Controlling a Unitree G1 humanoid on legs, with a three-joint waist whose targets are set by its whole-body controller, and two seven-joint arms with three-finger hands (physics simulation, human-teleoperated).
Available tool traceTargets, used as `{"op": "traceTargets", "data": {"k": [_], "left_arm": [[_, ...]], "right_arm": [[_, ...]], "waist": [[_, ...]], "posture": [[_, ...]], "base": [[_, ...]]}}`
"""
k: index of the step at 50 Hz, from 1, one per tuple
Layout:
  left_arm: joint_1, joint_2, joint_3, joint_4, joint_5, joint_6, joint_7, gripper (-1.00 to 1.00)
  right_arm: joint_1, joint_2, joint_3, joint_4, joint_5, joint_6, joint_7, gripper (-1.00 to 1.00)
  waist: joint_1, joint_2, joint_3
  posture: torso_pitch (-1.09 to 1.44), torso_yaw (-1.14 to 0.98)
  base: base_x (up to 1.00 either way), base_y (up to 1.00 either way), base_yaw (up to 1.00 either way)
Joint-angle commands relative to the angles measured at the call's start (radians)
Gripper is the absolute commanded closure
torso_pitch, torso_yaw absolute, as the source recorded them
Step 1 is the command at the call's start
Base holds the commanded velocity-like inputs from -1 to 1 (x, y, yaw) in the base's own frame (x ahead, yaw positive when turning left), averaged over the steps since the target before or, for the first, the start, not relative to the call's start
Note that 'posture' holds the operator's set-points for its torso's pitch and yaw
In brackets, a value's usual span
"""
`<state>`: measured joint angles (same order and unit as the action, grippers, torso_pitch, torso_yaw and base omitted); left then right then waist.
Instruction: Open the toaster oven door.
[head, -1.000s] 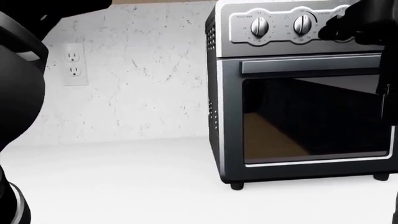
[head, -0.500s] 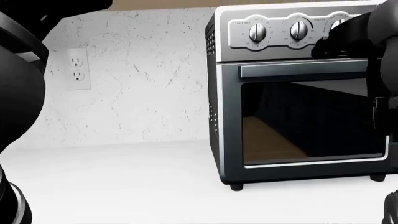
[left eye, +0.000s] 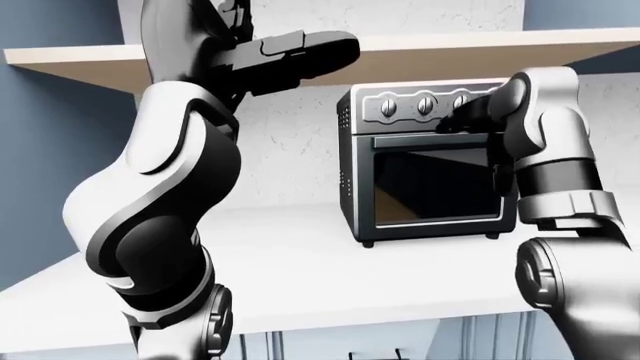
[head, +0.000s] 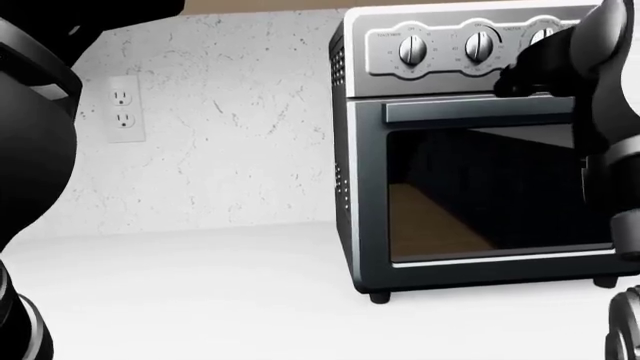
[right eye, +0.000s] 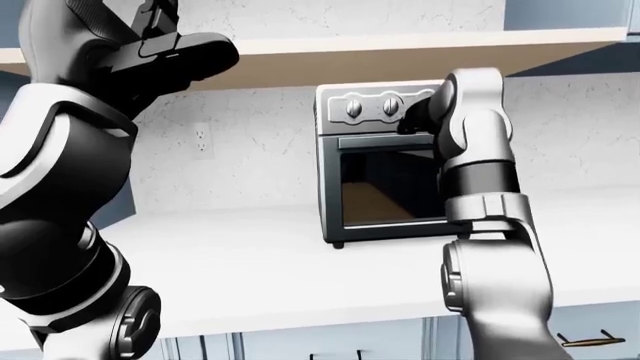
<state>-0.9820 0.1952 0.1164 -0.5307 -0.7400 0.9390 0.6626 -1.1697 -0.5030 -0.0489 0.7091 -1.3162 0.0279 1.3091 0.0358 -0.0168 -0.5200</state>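
The toaster oven (head: 470, 150) sits on the white table (head: 200, 292) against the wall, its glass door (head: 495, 191) shut and upright, and the right hand (head: 535, 71) is up at the top right of it, dark fingers (left eye: 465, 118) at the handle bar (head: 470, 111) just under the knobs (head: 412, 51). Whether those fingers actually wrap the bar, I can't tell. The left hand (left eye: 295, 52) is raised high by the shelf (left eye: 450, 56), fingers straight and together, gripping nothing, well away from the oven.
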Motion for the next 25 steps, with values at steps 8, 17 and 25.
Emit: {"op": "traceTargets", "data": {"k": [8, 17, 25], "left_arm": [[-0.024, 0.004, 0.009, 0.005, 0.009, -0.012, -0.003, -1.0], [-0.024, 0.002, 0.008, 0.002, 0.009, -0.008, -0.002, -1.0], [-0.023, 0.001, 0.008, 0.007, 0.013, -0.012, -0.007, -1.0]], "right_arm": [[-0.048, 0.005, 0.007, 0.028, -0.01, -0.006, -0.062, -1.0], [-0.106, 0.006, 0.017, 0.109, -0.021, -0.012, -0.121, -1.0], [-0.151, 0.009, 0.026, 0.196, -0.024, -0.014, -0.186, -1.0]], "waist": [[0.0, -0.006, 0.004], [0.005, -0.005, 0.003], [0.01, -0.005, 0.004]], "posture": [[-1.01, 0.0], [-1.01, 0.0], [-1.01, 0.0]], "base": [[0.0, 0.0, 0.0], [0.0, 0.0, 0.0], [0.0, 0.0, 0.0]]}}
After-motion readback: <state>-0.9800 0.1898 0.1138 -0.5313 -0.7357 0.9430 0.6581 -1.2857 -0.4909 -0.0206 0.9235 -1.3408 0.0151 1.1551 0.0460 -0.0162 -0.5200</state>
